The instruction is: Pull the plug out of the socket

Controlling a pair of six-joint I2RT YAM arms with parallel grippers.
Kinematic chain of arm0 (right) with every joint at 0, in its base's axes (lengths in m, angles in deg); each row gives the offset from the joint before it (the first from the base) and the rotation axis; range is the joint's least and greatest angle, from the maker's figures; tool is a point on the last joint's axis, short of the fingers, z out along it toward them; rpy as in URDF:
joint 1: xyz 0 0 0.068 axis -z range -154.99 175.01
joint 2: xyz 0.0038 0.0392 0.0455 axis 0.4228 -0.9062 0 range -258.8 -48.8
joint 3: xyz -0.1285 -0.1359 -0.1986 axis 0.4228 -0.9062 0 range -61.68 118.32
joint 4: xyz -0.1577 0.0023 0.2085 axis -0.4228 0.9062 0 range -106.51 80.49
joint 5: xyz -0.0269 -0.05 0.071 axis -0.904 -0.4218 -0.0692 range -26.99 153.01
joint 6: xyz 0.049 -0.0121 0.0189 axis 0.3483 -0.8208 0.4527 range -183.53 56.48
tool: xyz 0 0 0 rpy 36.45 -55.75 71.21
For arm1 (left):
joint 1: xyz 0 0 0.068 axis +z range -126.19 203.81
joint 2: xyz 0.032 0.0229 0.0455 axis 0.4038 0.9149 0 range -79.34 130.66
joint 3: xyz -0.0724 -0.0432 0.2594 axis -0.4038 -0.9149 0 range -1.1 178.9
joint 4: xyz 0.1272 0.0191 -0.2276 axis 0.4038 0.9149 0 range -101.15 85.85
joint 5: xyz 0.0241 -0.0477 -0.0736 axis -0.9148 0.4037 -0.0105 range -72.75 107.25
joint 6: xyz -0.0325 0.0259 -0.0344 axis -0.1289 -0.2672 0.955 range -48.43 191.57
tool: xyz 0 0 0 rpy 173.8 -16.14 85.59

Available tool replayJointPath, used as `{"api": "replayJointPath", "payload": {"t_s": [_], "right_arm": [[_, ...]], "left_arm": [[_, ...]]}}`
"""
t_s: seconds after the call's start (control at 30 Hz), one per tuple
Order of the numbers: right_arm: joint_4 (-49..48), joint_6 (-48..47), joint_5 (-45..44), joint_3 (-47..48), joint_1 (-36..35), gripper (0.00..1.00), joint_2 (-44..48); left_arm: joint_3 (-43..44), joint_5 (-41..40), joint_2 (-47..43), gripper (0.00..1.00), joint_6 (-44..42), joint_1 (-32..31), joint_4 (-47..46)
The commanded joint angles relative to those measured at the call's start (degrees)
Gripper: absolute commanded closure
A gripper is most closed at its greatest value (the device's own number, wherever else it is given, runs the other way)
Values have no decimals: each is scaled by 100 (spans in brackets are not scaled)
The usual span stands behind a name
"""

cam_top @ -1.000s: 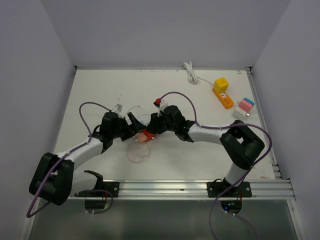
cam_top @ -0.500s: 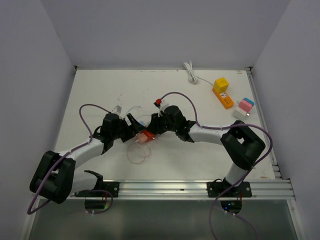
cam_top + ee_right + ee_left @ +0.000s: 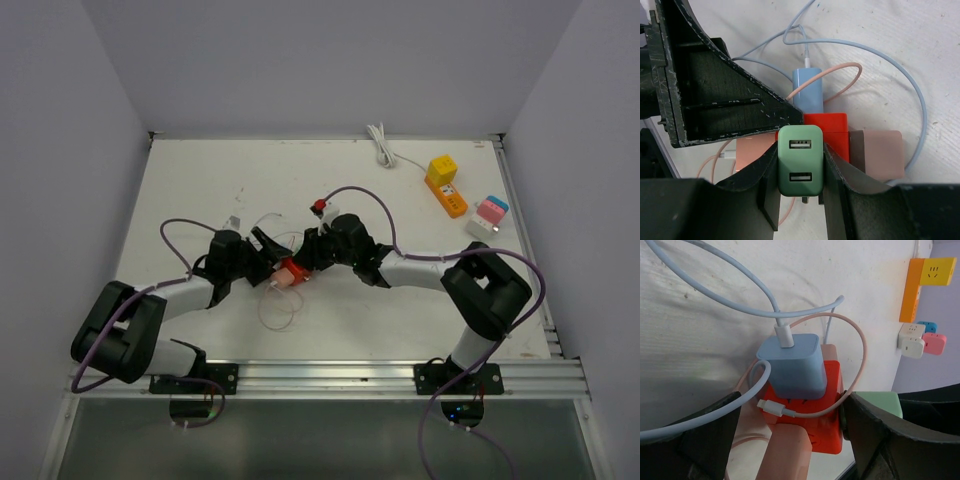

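From above, the red socket cube (image 3: 290,272) shows only as a sliver between the left gripper (image 3: 272,262) and the right gripper (image 3: 303,262), near the middle of the table (image 3: 200,180). A pink plug on it can be made out there. In the left wrist view the green plug (image 3: 879,402) is mostly hidden behind the left gripper's own finger (image 3: 880,445). The pink plug (image 3: 787,460) runs off the bottom edge, and the blue cable (image 3: 776,312) leaves by the top and left edges. In the right wrist view a left gripper finger (image 3: 715,90) covers the cube's left side. Whether the green plug's pins sit in the cube cannot be told.
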Motion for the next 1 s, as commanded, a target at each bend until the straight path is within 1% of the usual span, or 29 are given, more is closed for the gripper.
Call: {"api": "replayJointPath", "payload": {"t_s": [0.0, 0.1, 0.3, 0.57, 0.6, 0.67, 0.7, 0.77, 0.8, 0.9, 0.93, 0.97], "right_arm": [[-359, 261, 235, -62, -74, 100, 74], [-474, 367, 279, -97, -74, 100, 57], [-597, 490, 174, -176, -74, 100, 92], [-623, 561, 112, -168, -74, 100, 65], [-615, 561, 86, -159, -74, 100, 74], [-553, 534, 77, -133, -74, 100, 83], [-518, 525, 68, -115, -83, 100, 92], [-404, 499, 51, -54, -92, 100, 109], [-334, 482, 33, -36, -100, 100, 127], [-202, 455, -20, 17, -109, 100, 188], [-167, 455, -46, 34, -109, 100, 215], [-132, 446, -55, 60, -109, 100, 215]], "left_arm": [[-94, 311, 110, 14, 342, -100, -722], [-129, 303, 154, 15, 422, -188, -793], [-349, 408, 172, 23, 720, -214, -1083], [-358, 408, 172, 39, 764, -328, -1013], [-367, 408, 163, 45, 773, -337, -1013], [-376, 382, 155, 52, 765, -346, -987], [-376, 364, 155, 61, 747, -346, -961], [-376, 303, 128, 72, 721, -355, -882], [-367, 277, 111, 84, 686, -355, -829], [-235, 40, -12, 100, 458, -381, -426], [-183, -178, -47, 100, 370, -390, -259], [-34, -302, -135, 100, 265, -407, 117]]}}
